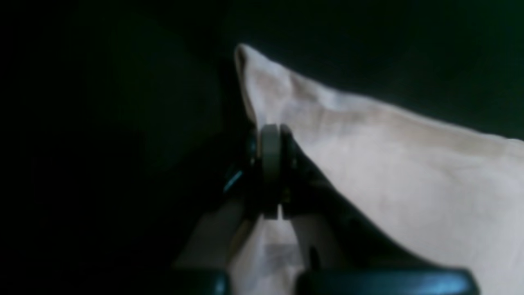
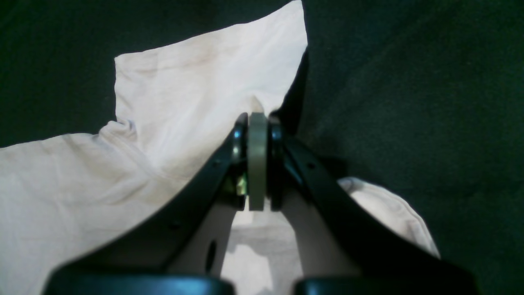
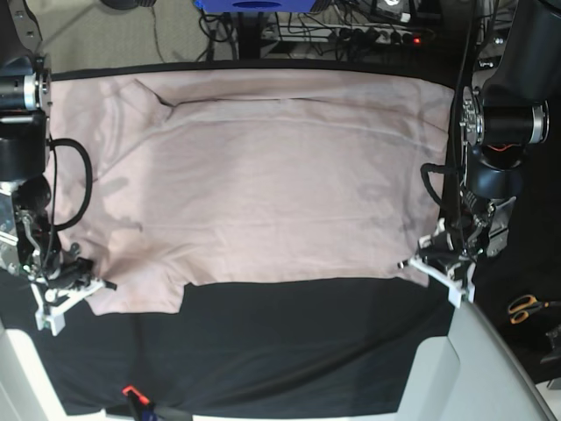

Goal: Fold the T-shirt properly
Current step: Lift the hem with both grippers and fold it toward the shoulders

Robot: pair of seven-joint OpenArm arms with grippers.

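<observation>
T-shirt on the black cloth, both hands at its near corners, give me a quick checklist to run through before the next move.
1. Left hand shut on the T-shirt: ok, cloth sits pinched at its tips in the left wrist view.
2. Right hand shut on the shirt: ok, fabric edge caught at its tips.
3. Shirt spread flat on the black cloth: mostly ok, light wrinkles.
4. Near sleeve by the right hand lying smooth: not ok, bunched.
5. How many layers each hand holds: cannot tell.
6. Scissors clear of the shirt: ok, off to the side.
</observation>
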